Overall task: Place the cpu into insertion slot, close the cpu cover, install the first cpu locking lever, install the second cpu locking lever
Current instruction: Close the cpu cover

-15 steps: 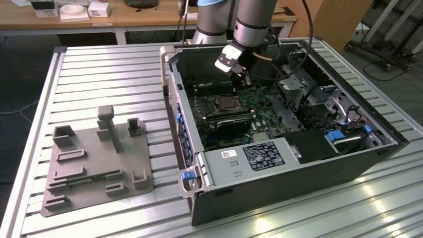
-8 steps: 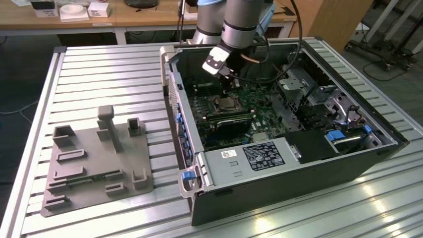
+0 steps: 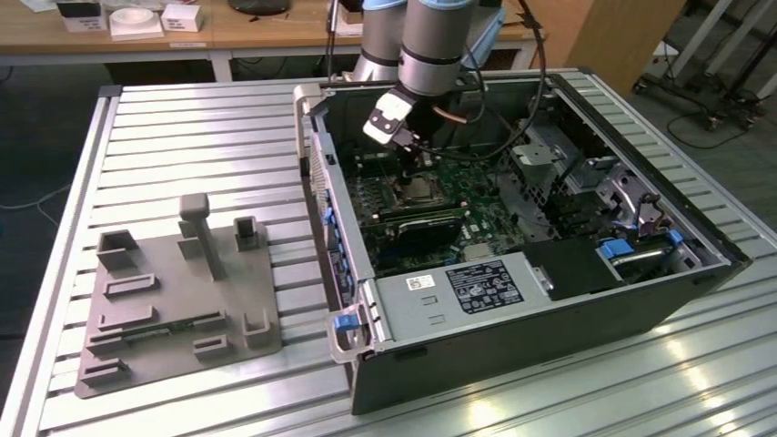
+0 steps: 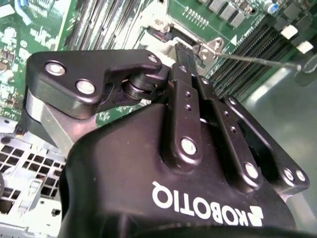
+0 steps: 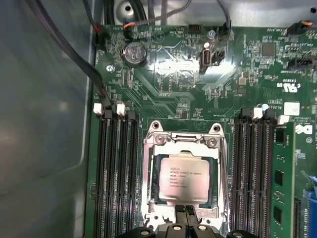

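The cpu (image 5: pixel 184 181), a silver-grey square chip, lies flat in the insertion slot (image 5: pixel 148 218) on the green motherboard inside the open computer case; the exterior view shows the cpu (image 3: pixel 421 188) too. The silvery cpu cover (image 5: pixel 182 140) lies down around it as a frame, with the chip's top showing through its window. My gripper (image 5: pixel 185 212) is shut, its black fingertips pressed together at the socket's edge with nothing seen between them. In the second wrist view my gripper (image 4: pixel 181 48) points at a socket corner, and a thin metal lever (image 4: pixel 257 60) stretches out over the memory slots.
Long black memory slots (image 5: pixel 116 173) flank the socket on both sides, with a green module (image 5: pixel 282 183) beyond. Black cables (image 5: pixel 64 44) run along the case wall. A white-labelled grey box (image 3: pixel 486 284) sits at the case front. A grey fixture plate (image 3: pixel 182 291) lies on the slatted table (image 3: pixel 195 118).
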You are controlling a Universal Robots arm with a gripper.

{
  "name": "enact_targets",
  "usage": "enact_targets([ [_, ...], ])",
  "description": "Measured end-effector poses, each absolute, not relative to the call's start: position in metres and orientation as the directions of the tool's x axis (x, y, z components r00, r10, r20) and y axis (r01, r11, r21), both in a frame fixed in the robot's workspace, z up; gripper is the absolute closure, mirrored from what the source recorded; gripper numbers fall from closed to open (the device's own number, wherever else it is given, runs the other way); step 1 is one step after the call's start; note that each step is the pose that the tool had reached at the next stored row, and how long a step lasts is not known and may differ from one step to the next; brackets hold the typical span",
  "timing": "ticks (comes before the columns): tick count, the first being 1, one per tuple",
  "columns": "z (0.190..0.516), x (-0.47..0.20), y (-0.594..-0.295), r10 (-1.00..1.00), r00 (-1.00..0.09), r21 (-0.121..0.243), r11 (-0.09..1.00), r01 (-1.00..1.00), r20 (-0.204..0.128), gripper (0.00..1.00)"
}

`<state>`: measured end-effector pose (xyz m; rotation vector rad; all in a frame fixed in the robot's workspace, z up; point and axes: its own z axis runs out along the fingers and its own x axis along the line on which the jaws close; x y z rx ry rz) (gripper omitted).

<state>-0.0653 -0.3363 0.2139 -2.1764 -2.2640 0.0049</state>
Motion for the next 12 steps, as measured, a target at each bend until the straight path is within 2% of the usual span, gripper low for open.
enact_targets([
  [12,0.200,-0.069,-0.336,0.999,-0.041,-0.003,0.041,0.999,-0.001,0.90],
])
